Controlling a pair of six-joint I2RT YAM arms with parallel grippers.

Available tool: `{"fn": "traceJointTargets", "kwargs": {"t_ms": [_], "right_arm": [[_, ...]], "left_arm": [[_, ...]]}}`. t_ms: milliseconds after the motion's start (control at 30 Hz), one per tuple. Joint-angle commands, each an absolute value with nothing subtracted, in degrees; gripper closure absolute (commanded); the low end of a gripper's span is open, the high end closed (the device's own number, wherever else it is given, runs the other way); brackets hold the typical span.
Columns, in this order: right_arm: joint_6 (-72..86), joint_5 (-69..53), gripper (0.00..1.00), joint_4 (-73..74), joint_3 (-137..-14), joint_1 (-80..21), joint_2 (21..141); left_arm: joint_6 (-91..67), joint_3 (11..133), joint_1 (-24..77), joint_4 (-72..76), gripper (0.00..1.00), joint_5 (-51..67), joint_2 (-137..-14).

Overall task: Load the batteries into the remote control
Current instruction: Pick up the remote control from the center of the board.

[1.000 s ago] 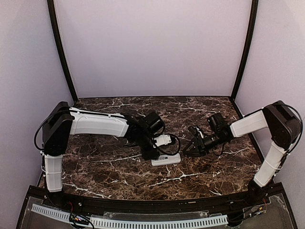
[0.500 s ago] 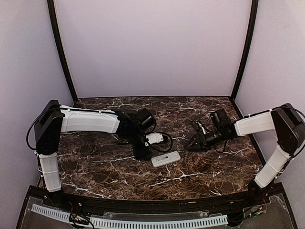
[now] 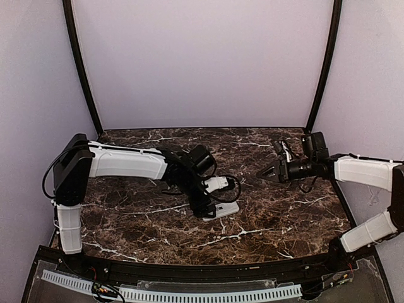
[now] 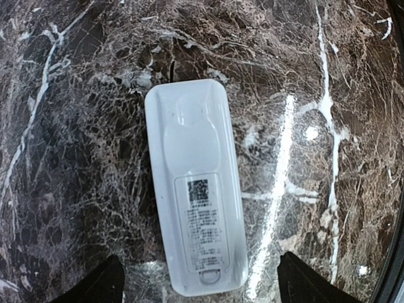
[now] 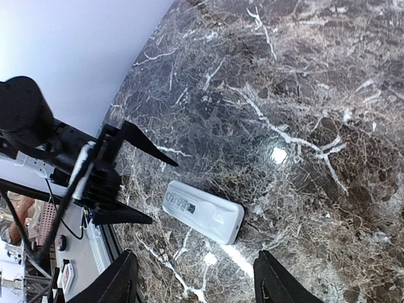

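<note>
The remote (image 4: 196, 189) lies back-up on the table (image 4: 328, 95). The left gripper (image 4: 202, 281) hangs over the remote's label end, jaws apart; the right gripper (image 5: 194, 274), jaws also apart, sits well right of the remote. Close squarely on its long edges so it cannot twist.

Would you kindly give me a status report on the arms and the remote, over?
Left gripper open, straddling remote control, not gripping. Right gripper open, empty. Remote flat on table, label side up. Nothing blocking the grasp.
</note>
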State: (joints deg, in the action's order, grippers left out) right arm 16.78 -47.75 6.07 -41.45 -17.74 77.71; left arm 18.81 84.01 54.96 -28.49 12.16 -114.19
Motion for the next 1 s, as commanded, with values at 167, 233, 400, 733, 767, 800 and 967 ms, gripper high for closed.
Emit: {"fn": "traceJointTargets", "kwargs": {"t_ms": [167, 233, 400, 733, 767, 800, 967], "right_arm": [[17.43, -44.09, 0.3, -0.57, -34.84, -16.88, 64.71], [18.24, -41.7, 0.24, -2.42, -33.78, -16.75, 60.24], [21.08, -33.75, 0.01, -2.21, -32.0, -16.56, 54.15], [20.66, -34.84, 0.01, -4.36, -29.89, -16.5, 52.92], [20.46, -35.95, 0.01, -4.95, -29.76, -16.48, 52.79], [20.28, -36.67, 0.01, -5.55, -29.56, -16.5, 52.68], [19.19, -39.73, 0.01, -8.24, -29.81, -16.53, 51.93]], "left_arm": [[18.11, 89.67, 56.61, -32.14, 0.19, 11.08, -121.4], [18.22, 90.5, 56.76, -32.83, 0.21, 10.36, -122.32], [18.79, 91.11, 57.09, -34.11, 0.3, 9.9, -123.75], [19.1, 93.95, 57.24, -36.3, 0.56, 11.75, -124.47], [19.04, 93.91, 57.24, -35.57, 0.57, 12.74, -123.53], [18.76, 93.8, 57.27, -35.1, 0.58, 13.27, -123.03], [18.43, 91.54, 57.08, -28.78, 0.62, 17.97, -115.63]]}}
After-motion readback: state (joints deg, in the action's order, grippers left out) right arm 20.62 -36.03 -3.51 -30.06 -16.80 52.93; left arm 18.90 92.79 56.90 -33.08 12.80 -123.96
